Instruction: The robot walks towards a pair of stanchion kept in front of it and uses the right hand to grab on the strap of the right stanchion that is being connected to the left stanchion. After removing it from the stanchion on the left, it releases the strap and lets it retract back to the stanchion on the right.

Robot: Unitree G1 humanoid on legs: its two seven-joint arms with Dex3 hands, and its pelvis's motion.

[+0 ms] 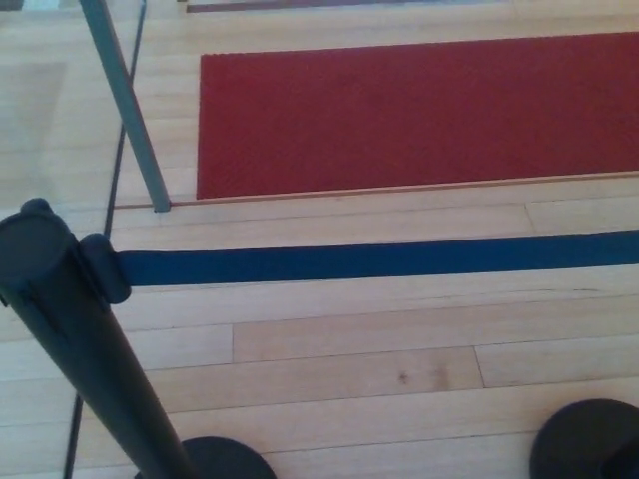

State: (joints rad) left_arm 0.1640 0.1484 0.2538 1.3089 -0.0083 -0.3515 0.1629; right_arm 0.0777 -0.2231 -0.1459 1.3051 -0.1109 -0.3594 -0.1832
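The strap (379,259) was found taut, clipped to the left post (60,299) at its head and running off right. No hand was seen, so neither hand's state could be told. Approach judged done; next, the right hand must reach the clip (105,267).

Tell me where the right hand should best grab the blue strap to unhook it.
Probably grip the blue strap beside its black end clip on the left post, coming from above. The strap hangs taut and flat there, with open floor beneath it.
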